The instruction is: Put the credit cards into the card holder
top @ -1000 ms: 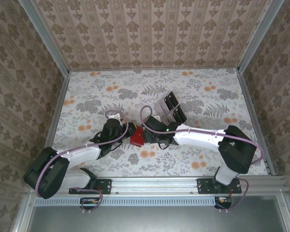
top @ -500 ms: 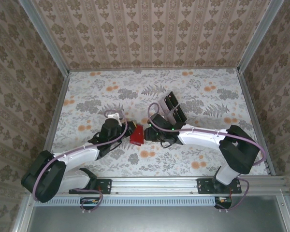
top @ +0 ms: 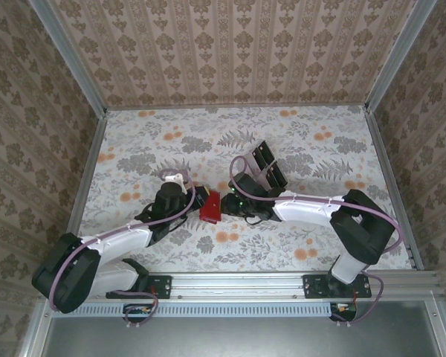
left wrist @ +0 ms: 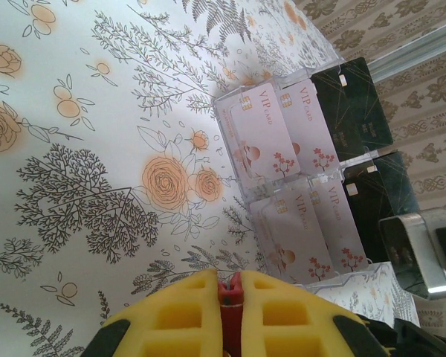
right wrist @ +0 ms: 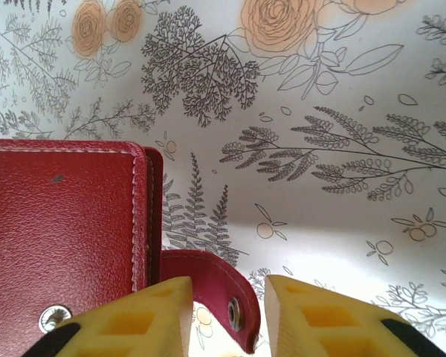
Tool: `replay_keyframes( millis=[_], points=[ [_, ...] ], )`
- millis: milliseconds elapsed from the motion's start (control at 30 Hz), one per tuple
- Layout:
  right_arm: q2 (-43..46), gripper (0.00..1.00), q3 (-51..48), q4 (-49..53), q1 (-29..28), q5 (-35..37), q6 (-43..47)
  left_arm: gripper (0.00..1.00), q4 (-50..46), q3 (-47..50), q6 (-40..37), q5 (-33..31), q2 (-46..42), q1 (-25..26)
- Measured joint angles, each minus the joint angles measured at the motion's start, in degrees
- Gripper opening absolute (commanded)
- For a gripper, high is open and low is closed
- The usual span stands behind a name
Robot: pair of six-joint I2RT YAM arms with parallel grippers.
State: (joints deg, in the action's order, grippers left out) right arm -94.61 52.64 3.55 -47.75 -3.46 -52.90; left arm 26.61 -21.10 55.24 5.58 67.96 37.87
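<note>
The card holder [top: 211, 208], a small red wallet, is held on edge between my two arms at mid-table. My left gripper [top: 199, 199] is shut on it; its yellow fingers [left wrist: 178, 312] pinch the red edge [left wrist: 231, 291]. My right gripper [right wrist: 227, 282] is open, and the wallet's snap strap [right wrist: 215, 279] hangs between its pads with a gap on the right side. The wallet's red face [right wrist: 59, 216] lies just left of those pads. The credit cards, pale VIP ones [left wrist: 254, 141] and dark ones [left wrist: 357, 104], lie in a clear tray [top: 264, 167] behind the right gripper.
A flowered cloth [top: 149, 149] covers the table. Patterned walls with metal rails [top: 89, 163] close it in on three sides. The arm bases sit on a rail [top: 238, 286] at the near edge.
My right gripper has slid left up to the wallet and its jaws have narrowed around the snap strap. My left gripper rose slightly with the wallet still held.
</note>
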Motion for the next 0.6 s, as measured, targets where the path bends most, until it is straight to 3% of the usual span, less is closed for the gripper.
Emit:
replay_keyframes(
  millis=[200, 300, 467, 600],
  points=[
    [-0.33, 0.03, -0.81, -1.05, 0.63, -1.31, -0.57, 0.0, 0.0, 0.0, 0.0, -0.07, -0.02, 0.0],
    [-0.33, 0.0, -1.29, -1.81, 0.9, -1.75, -0.79, 0.02, 0.0, 0.0, 0.0, -0.26, -0.2, 0.0],
    [0.94, 0.0, -1.38, -1.38, 1.01, -2.43, -0.28, 0.56, -1.42, 0.0, -0.63, -1.49, -0.61, -0.02],
    [3.43, 0.0, -0.59, 1.01, 1.01, -3.1, 0.68, 0.7, -4.44, 0.04, -1.79, -2.78, -2.78, -0.02]
  ],
)
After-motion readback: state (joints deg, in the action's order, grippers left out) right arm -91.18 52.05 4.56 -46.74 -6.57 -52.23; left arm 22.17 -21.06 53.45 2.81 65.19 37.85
